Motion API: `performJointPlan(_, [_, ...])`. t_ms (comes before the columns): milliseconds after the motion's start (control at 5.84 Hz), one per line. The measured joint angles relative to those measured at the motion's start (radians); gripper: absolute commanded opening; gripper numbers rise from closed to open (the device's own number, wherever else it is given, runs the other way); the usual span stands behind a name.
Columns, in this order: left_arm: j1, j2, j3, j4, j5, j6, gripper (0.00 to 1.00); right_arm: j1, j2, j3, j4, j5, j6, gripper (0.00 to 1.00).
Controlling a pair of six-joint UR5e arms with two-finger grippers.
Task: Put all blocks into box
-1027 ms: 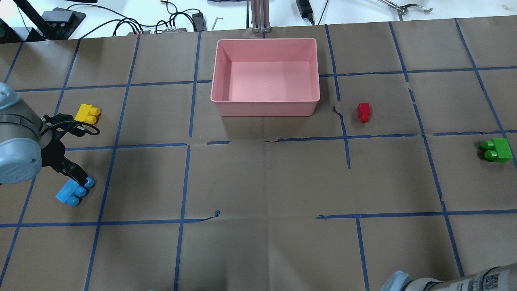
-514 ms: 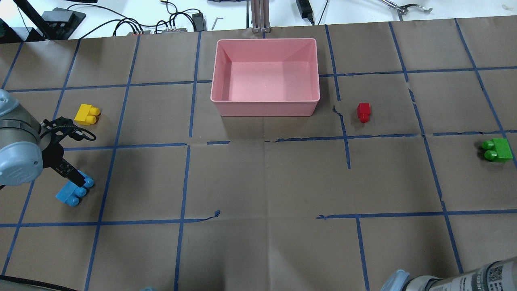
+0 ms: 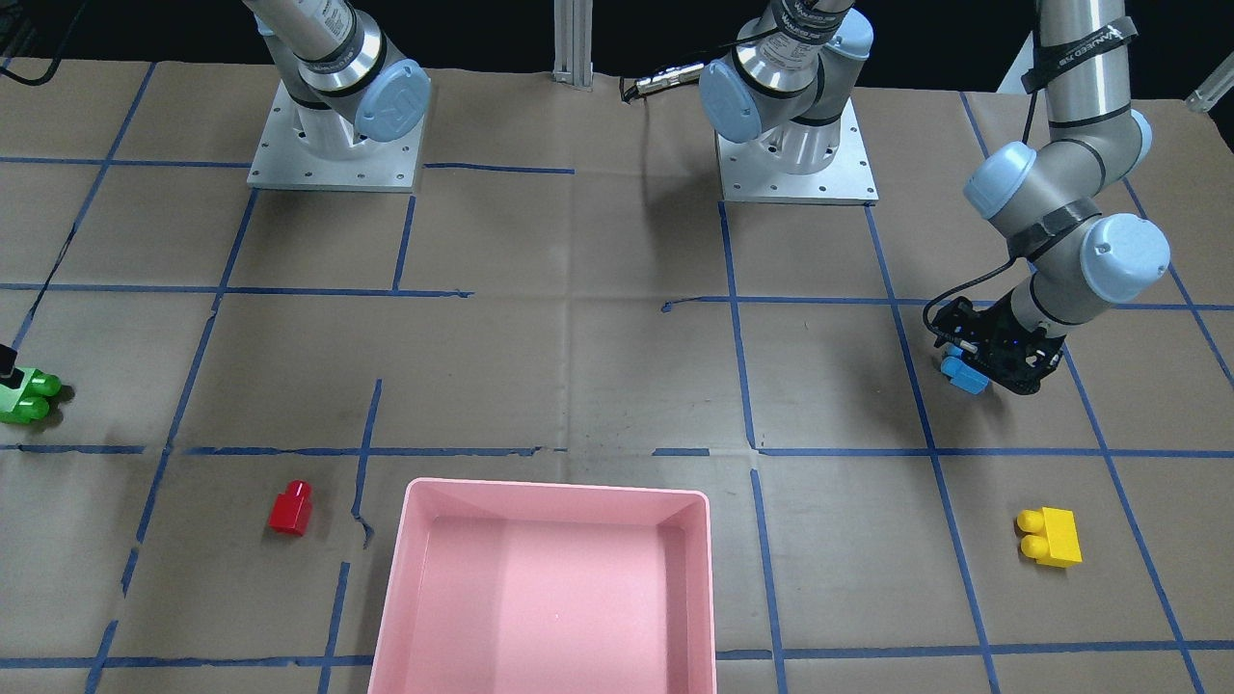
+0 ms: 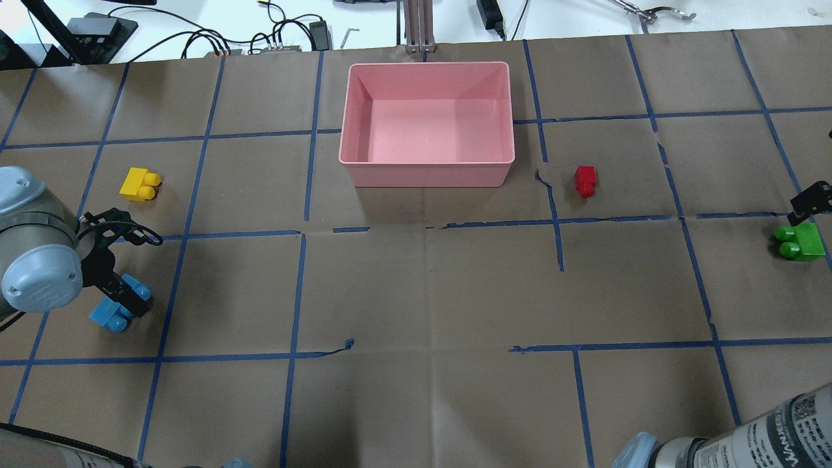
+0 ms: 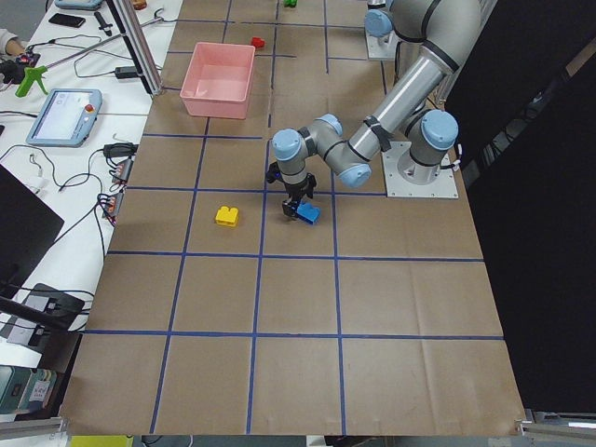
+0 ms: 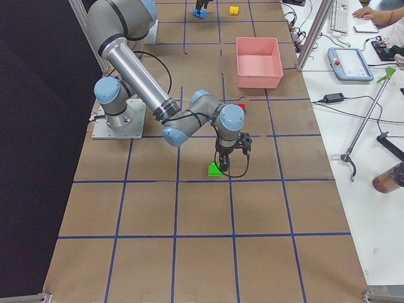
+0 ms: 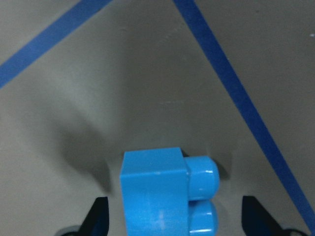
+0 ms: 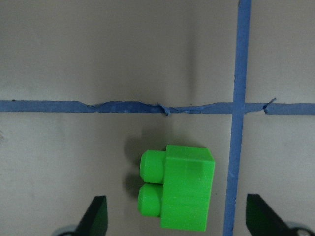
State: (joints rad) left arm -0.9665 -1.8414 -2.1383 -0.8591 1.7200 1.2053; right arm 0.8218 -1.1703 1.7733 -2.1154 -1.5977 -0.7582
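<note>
- The left fingers (image 7: pixel 100 219) are spread wide on either side of the blue block (image 7: pixel 156 192). A gap shows on each side, so they grip nothing.
- The blue block lies on its side on the brown paper-covered desk (image 4: pixel 422 292), near the robot's left edge. Its studs point sideways. In the overhead view the black fingers cover part of it (image 4: pixel 106 317).
- The right fingers (image 8: pixel 96 219) are also wide apart and hold nothing. The green block (image 8: pixel 183 194) sits between them, touching neither.
- The green block (image 4: pixel 802 242) rests near the desk's right edge, just beside a blue tape line, with its two studs pointing toward the middle of the desk.
- The yellow block (image 4: pixel 138 184) lies alone on the desk, beyond the blue one on the robot's left side, with its studs facing the box.
- The red block (image 4: pixel 585 179) lies just off the right end of the box, apart from it, stud toward the robot.
- The pink box (image 4: pixel 426 174) stands at the far middle of the desk from the robot, with no block inside it.
- All four blocks are outside the box, well apart from one another.
</note>
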Motion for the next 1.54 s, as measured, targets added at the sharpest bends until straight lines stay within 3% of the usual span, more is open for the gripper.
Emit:
performJointPlan(171, [0.001,-0.003,-0.005,0.002,0.002,0.0,0.75,-0.004,0.014,0.017,-0.024,-0.001,0.016,1.0])
performJointPlan(342, [0.003,-0.005,-0.006,0.004,0.003,0.0,0.73,-0.008,0.035,0.026,-0.051,-0.009,0.037,1.0])
performJointPlan(514, [0.005,-0.005,-0.007,0.004,0.003,0.0,0.62,-0.01,0.054,0.029,-0.072,-0.022,0.05,1.0])
performJointPlan(685, [0.006,-0.006,-0.008,0.004,0.003,0.0,0.21,-0.01,0.064,0.04,-0.081,-0.029,0.063,0.99])
performJointPlan(856, [0.006,0.0,-0.009,0.002,0.002,0.0,0.0,-0.01,0.067,0.054,-0.085,-0.032,0.075,0.89])
performJointPlan(1369, [-0.002,0.026,0.016,-0.031,-0.008,-0.018,0.0,-0.01,0.066,0.062,-0.123,-0.033,0.118,0.58])
performJointPlan(1541, [-0.022,0.039,0.079,-0.121,-0.03,-0.054,0.0,-0.01,0.065,0.062,-0.126,-0.033,0.121,0.55])
